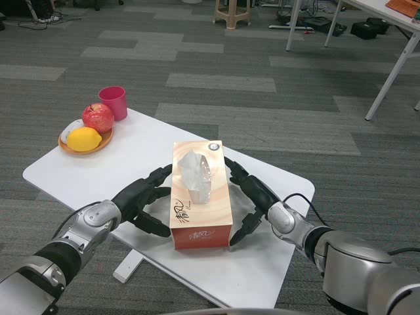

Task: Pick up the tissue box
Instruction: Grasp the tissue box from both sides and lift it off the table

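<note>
One tissue box (199, 195) near-centre on white counter (262, 262), left hand (146, 199) and right hand (252, 197) pressing its two sides, fingers spread, one plate (71, 148) far left, one apple (98, 117), one lemon (84, 139), one pink cup (113, 102)

An office-like lab or test room is indicated. The floor (262, 79) is covered throughout with grey carpet tiles laid in lighter and darker rectangular patches, as is common in commercial premises. A small white table (79, 174) is set in open floor space as a test surface. White-legged work desks (394, 59) are seen at the upper right, with black bags or equipment cases (364, 29) left on the floor beneath them. Cables (39, 20) are trailed across the carpet at the upper left. A light-coloured plastic stool (231, 13) is placed at the top centre. No domestic furnishing is visible.
</note>
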